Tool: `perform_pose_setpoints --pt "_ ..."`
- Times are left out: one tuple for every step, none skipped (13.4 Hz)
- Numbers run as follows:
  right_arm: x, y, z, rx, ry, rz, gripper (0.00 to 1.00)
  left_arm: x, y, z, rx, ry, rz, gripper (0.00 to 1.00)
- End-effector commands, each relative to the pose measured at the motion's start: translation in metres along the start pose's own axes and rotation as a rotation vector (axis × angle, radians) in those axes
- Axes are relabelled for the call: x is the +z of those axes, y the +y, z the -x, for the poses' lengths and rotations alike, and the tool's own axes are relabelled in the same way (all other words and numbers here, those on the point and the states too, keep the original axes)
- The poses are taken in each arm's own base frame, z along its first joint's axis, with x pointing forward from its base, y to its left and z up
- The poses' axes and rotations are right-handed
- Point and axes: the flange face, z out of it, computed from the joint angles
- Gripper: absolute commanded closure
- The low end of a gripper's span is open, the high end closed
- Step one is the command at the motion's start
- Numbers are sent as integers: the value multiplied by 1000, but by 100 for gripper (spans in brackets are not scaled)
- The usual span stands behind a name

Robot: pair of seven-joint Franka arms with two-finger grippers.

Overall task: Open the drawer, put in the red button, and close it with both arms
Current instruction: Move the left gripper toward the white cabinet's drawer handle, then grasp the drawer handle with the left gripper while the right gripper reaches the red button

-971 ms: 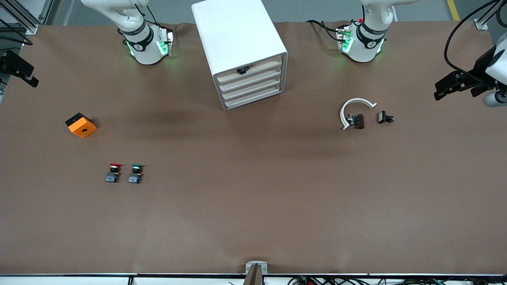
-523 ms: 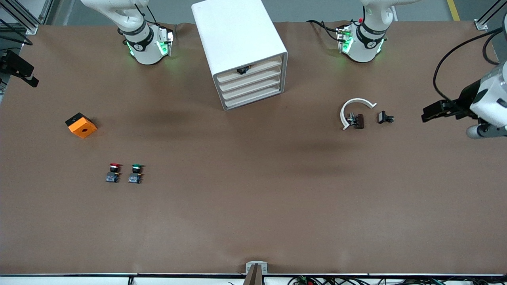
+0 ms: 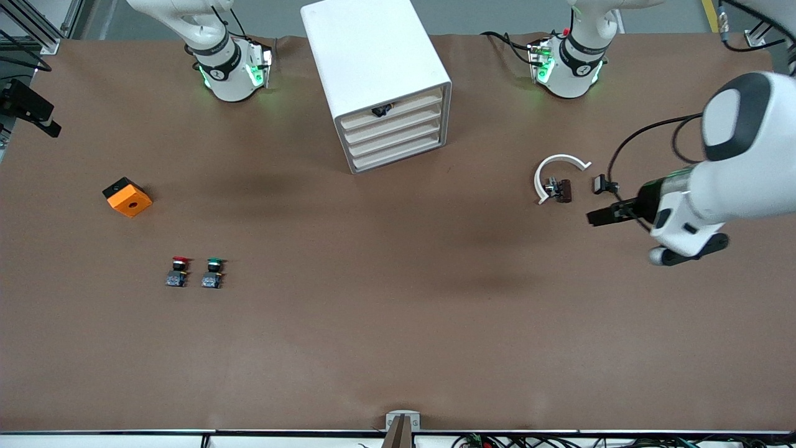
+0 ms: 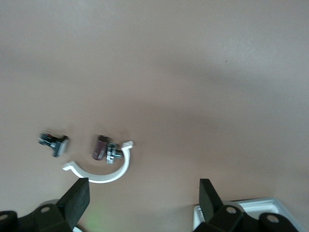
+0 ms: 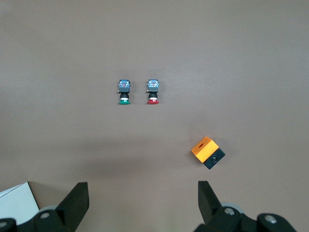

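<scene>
Since the earlier frames, the left gripper (image 3: 598, 217) had swung in from the left arm's end of the bench and hung over bare surface just beside a small black clip (image 3: 604, 185), its fingers (image 4: 77, 198) spread wide and pinching nothing. Nothing else on the bench had shifted.

The right gripper (image 5: 142, 200) was at the left edge of the front view; the right arm's base (image 3: 227, 68) showed at the bench's robot-side edge. Its wrist camera showed both fingers spread apart, empty, high over the buttons.

The drawer (image 3: 393, 125) sat shut, behind the ridged beige front of the white cabinet (image 3: 373, 68) at the middle of the robot-side edge. A small dark object (image 3: 380, 111) lay at the top of that front, too small to identify.

The red button (image 3: 178, 272) stood near the right arm's end, just beside the green button (image 3: 214, 272). The orange cube (image 3: 127, 196) lay farther from the front camera. A white curved piece (image 3: 553, 165) with a brown part (image 3: 563, 190) lay near the clip.

No writing could be read.
</scene>
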Motion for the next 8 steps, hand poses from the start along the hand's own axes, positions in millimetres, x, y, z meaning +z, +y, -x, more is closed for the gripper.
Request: perform_pose_setpoints --pt "-2 -1 1 -4 1 14 0 26 45 3 -108 -14 5 0" --pt "-1 0 -1 -2 -2 12 0 44 65 7 -209 -37 7 0" --pt "11 2 -8 8 -20 6 0 57 86 9 -296 -40 10 0" --pt "25 0 -17 8 -48 9 0 69 105 14 -364 -45 2 0" --pt "41 0 -28 12 -72 12 0 83 126 21 -426 -53 -13 0" --pt "78 -5 -49 0 -126 17 0 94 137 22 -493 -61 -26 0" --pt "101 -8 -68 -5 -161 21 0 105 143 21 -563 -70 -37 0" --pt "97 -13 -73 -22 -149 31 0 119 150 20 -620 -80 -50 0"
